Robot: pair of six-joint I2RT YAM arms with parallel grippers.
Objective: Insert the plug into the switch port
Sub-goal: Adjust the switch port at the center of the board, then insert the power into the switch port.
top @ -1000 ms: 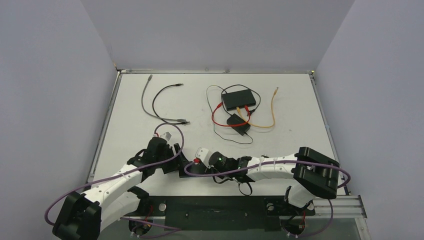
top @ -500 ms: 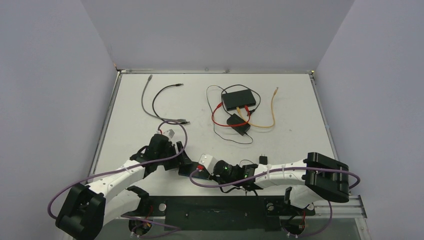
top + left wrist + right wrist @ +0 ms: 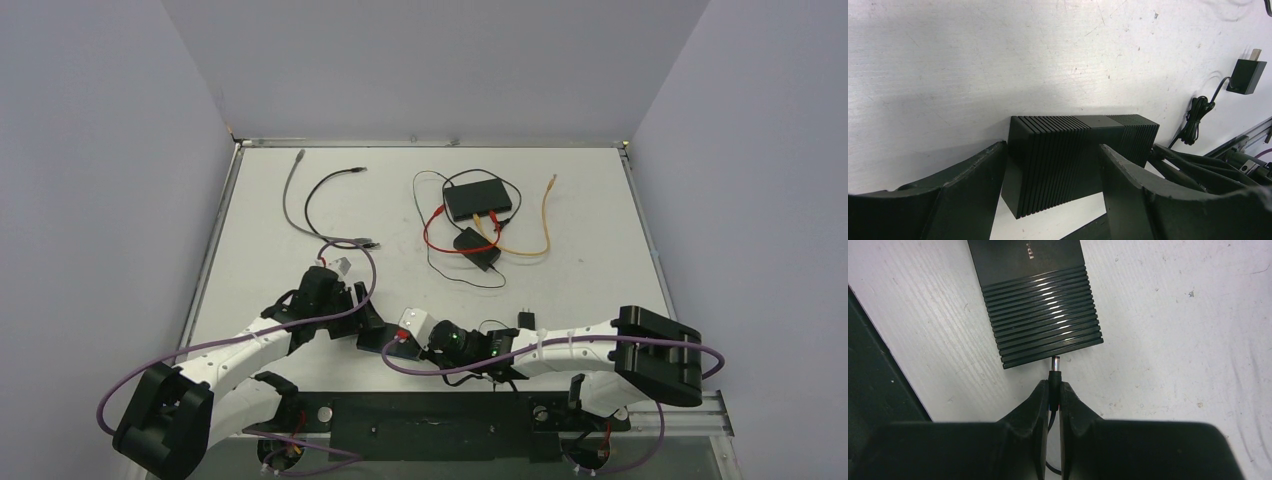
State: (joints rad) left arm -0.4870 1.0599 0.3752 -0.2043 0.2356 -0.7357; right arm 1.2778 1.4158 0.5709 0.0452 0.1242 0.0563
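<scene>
plug tip at the switch's edge

the left tool (image 3: 1053, 170) straddles the ribbed black switch (image 3: 1078, 155) on the white table (image 3: 998, 60), its fingers spread on either side; whether they press the casing cannot be told. to the right, the right tool (image 3: 1054, 395) is clenched on the barrel plug (image 3: 1054, 371), whose metal tip sits just at the switch's ribbed end. farther right a black power adapter (image 3: 1246, 76) lies near a bundled cord (image 3: 1194, 115).

Robotics lab test cell: a white table (image 3: 270, 215) enclosed by plain grey partition walls (image 3: 100, 150), with loose network cables (image 3: 320, 205) laid out and an aluminium mounting rail (image 3: 690, 405) at its near edge
</scene>
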